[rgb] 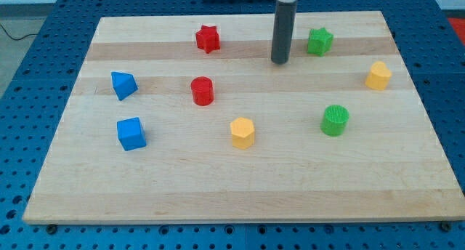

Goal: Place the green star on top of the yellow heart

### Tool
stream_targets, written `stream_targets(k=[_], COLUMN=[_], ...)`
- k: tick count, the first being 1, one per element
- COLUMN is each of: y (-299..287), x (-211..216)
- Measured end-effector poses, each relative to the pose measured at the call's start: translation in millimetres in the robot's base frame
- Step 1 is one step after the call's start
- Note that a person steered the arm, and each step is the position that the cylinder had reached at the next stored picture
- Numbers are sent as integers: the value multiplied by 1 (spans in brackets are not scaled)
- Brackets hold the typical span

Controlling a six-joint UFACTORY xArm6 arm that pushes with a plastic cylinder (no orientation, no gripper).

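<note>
Green star (pixel 320 41) sits far right on the board (pixel 240 192), just right of my tip (pixel 280 62), not touching. Yellow heart (pixel 378 75) lies near the right edge, bare wood between them. No claw here, only the rod. Counted: two green (star, cylinder (pixel 335 120)), two yellow (heart, hexagon (pixel 243 132)), two red (star (pixel 208 38), cylinder (pixel 203 91)), two blue blocks (pixel 123 84) (pixel 131 133). No containers.

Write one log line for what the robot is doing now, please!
phase: approaching | my tip: left of green star, not touching | yellow heart: right edge, below star | star not yet at heart
</note>
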State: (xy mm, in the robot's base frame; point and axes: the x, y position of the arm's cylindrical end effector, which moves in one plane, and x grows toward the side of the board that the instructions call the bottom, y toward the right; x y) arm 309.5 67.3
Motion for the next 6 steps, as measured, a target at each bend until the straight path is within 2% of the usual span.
stream_targets(k=[1, 3, 4, 6], y=[24, 151, 157, 175], x=[-27, -24, -23, -60])
